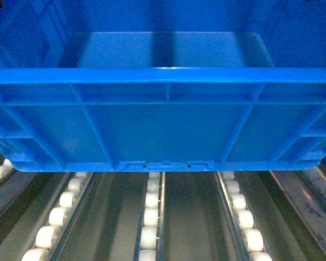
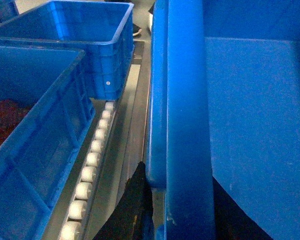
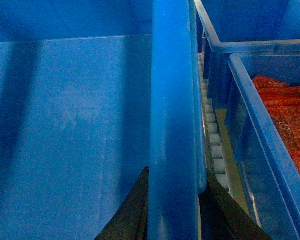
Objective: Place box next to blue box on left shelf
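Left pincer (image 2: 149, 210) straddles the left rim of the box (image 1: 163, 130), one dark finger outside, pinching the rim; right pincer (image 3: 172, 210) pinches the opposite rim likewise. Held between both arms, the box hangs just above the roller rails of the left shelf (image 1: 151, 217). Blue crates (image 2: 45, 125) sit close on either side. Lowering it skewed could catch a neighbouring crate, or uneven release could send it rolling.
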